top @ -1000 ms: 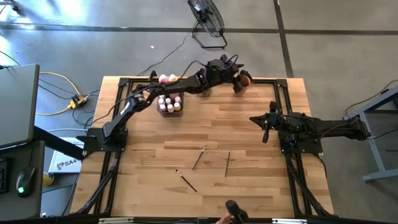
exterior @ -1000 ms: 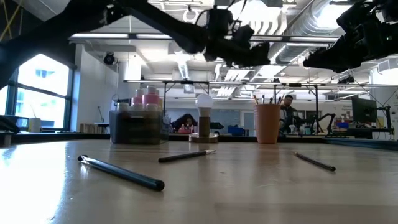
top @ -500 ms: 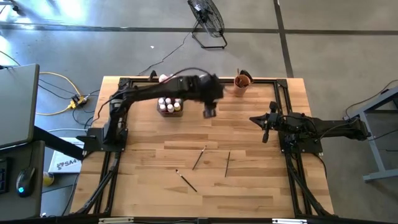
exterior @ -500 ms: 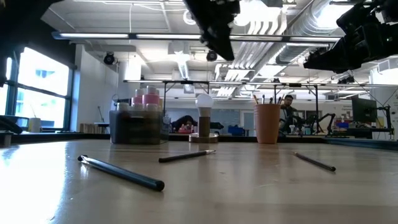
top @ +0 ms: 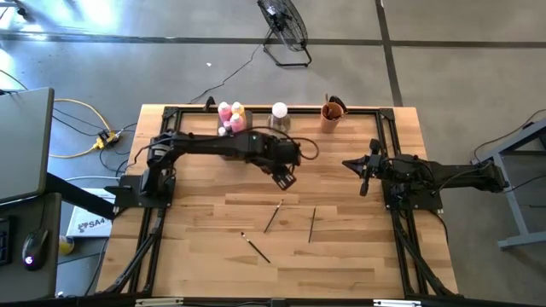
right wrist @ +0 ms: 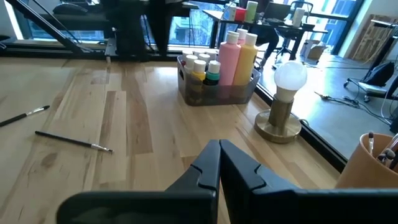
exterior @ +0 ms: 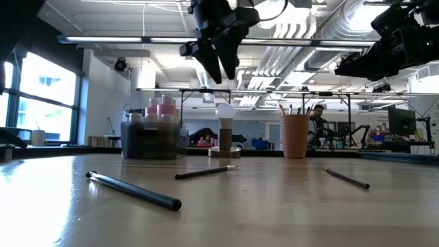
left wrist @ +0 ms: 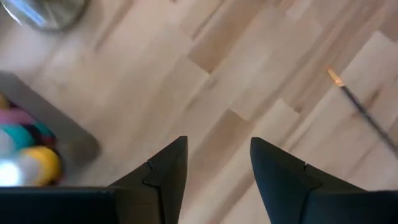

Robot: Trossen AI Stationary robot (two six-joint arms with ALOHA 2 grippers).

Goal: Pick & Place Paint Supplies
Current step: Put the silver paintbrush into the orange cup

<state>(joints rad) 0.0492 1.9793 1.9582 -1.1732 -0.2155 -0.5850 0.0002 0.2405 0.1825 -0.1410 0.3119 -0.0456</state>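
Paint bottles (top: 230,119), with pink and yellow tall ones and small white-capped ones, stand in a grey tray (right wrist: 217,90) at the far edge; they also show as bottles (exterior: 152,130) in the low view. Three dark-handled brushes (top: 273,216), (top: 311,224), (top: 255,247) lie flat on the wood. My left gripper (top: 287,177) hangs open above the table's middle, pointing down, holding nothing; its wrist view shows one brush (left wrist: 367,118) ahead of it. My right gripper (right wrist: 219,152) waits shut at the right side, clear of the table.
An orange cup (top: 333,112) with brushes standing in it is at the far edge. A white ball on a metal base (top: 279,112) stands between cup and tray. Bare wood lies around the three brushes. People and desks show in the room beyond.
My left arm has swung away from the orange cup at the far edge, first toward the table's left, then toward the near edge, and now hangs over the table's middle above the brushes. The right arm has kept still.
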